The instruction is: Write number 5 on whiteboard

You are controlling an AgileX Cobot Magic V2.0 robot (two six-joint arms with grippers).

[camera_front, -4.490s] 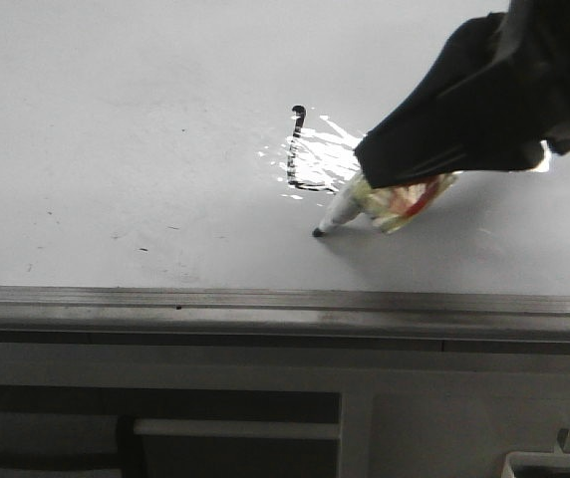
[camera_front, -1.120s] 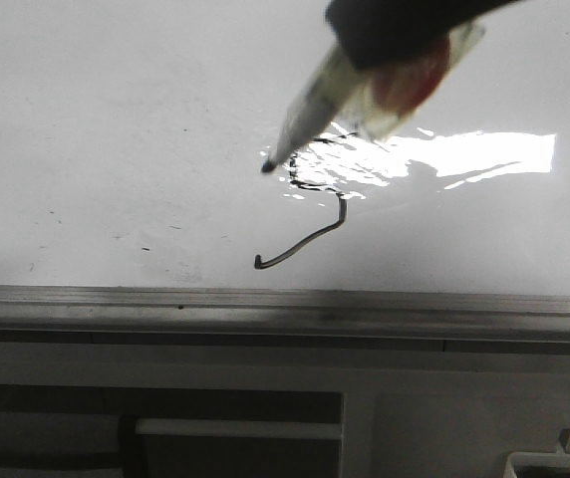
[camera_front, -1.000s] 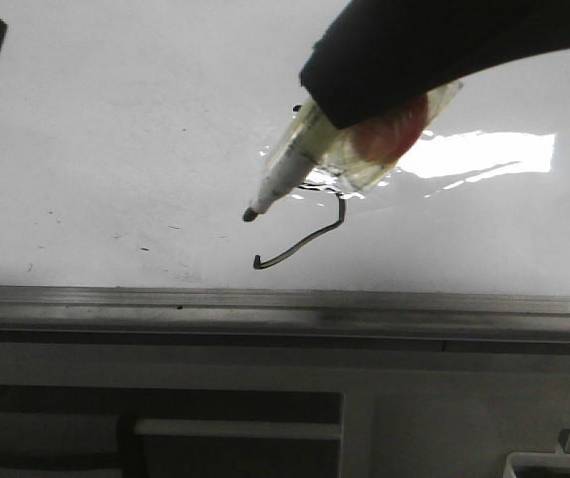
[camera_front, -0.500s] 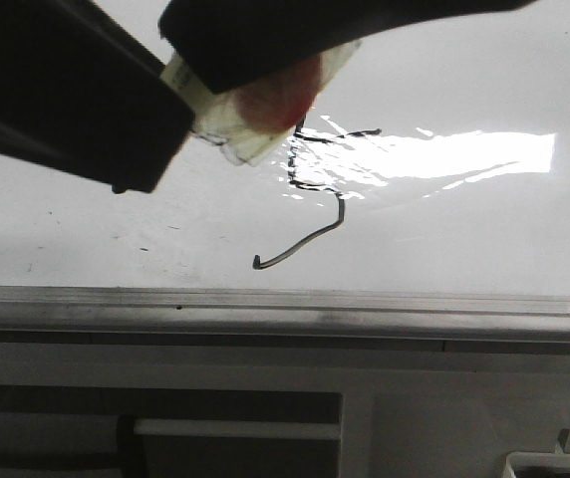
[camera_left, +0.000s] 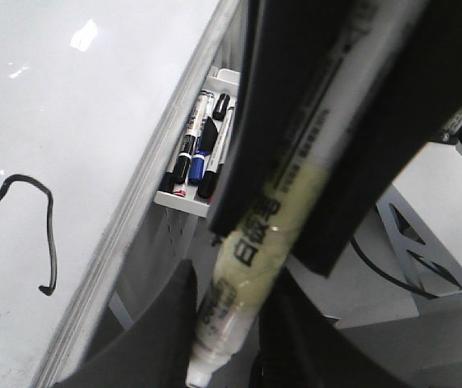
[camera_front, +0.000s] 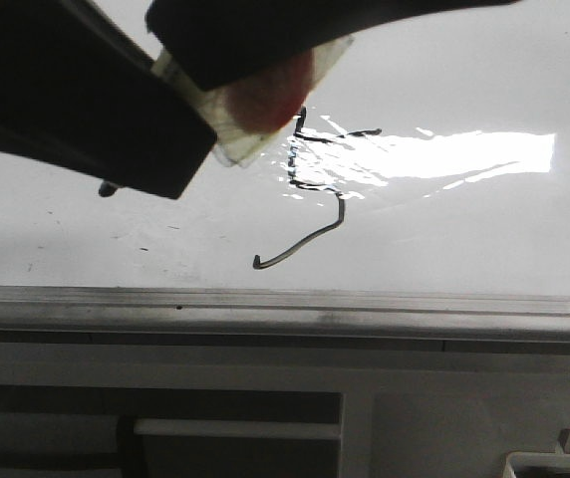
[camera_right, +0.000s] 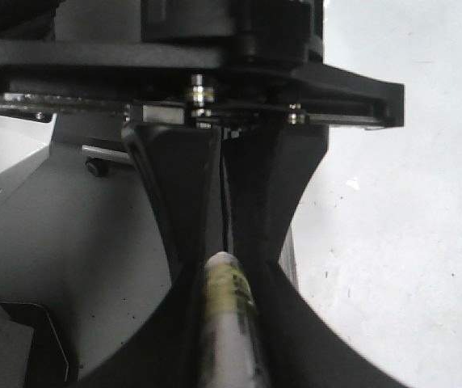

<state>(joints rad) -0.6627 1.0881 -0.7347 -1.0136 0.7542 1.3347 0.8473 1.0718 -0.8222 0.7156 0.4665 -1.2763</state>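
Note:
The number 5 [camera_front: 305,242] is a thin black line on the whiteboard [camera_front: 484,239], with its top bar lying in the glare. In the left wrist view the hooked tail of the number 5 [camera_left: 51,234] shows on the whiteboard [camera_left: 53,121]. My right gripper [camera_front: 255,50] is shut on the marker [camera_front: 255,105], which is held above the board. My left gripper [camera_front: 165,129] covers the marker's front part, and only the dark tip pokes out below it. In the left wrist view, the marker [camera_left: 255,242] runs between the left gripper [camera_left: 235,279] fingers, which flank it closely. In the right wrist view, the right gripper [camera_right: 224,242] pinches the marker [camera_right: 229,323].
A grey aluminium edge strip [camera_front: 285,304] bounds the board's near side, with grey-white furniture [camera_front: 415,418] below it. A small white tray [camera_left: 178,202] with several spare pens hangs beside the board's edge. Strong glare [camera_front: 464,154] lies right of the digit.
The curved tail of the 5 was drawn, then the right gripper lifted the marker and carried it left. The left gripper came in from the upper left and now surrounds the marker's front.

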